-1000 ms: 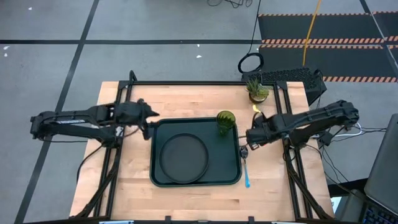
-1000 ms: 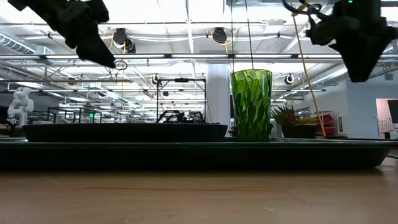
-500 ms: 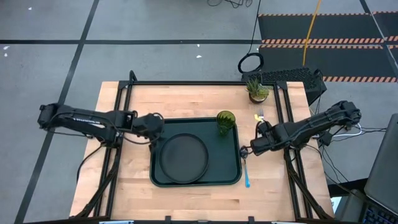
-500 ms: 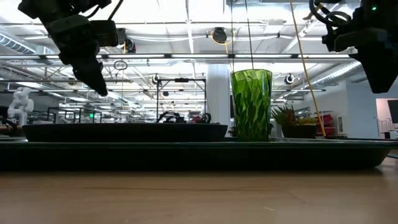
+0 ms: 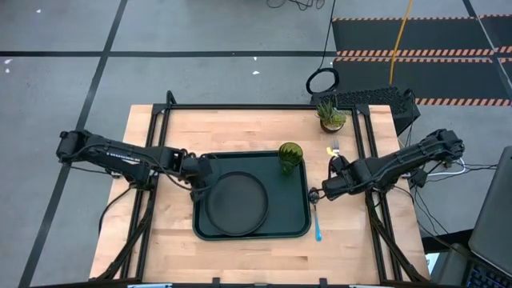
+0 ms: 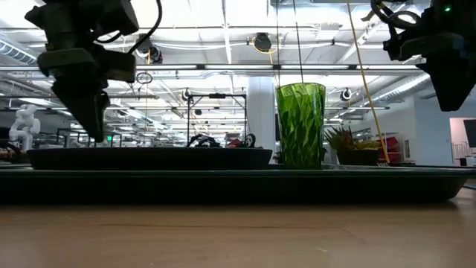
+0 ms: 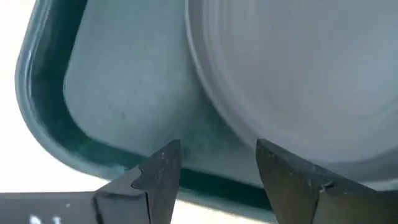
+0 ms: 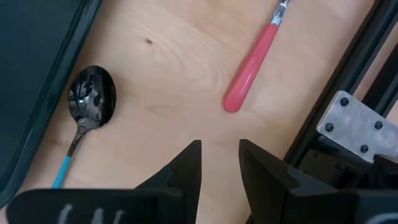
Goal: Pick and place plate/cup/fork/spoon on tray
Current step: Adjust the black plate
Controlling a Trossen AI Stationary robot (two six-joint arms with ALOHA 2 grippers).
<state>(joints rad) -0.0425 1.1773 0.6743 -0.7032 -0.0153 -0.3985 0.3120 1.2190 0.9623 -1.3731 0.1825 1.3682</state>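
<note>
the right gripper (image 8: 219, 155) hangs slightly parted and empty over bare wood between the spoon (image 8: 87, 115) and the fork (image 8: 252, 65). both lie lengthwise beside the tray (image 5: 300, 228), off it. the left gripper (image 7: 214, 165), open and empty, hovers over the tray's corner by the plate (image 5: 237, 203); the cup (image 5: 290, 157) is aboard.

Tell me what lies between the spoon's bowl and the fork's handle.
Bare wooden tabletop only. The right wrist view shows the spoon and the fork apart, with nothing between them; the right tool hangs open over that stretch.
</note>
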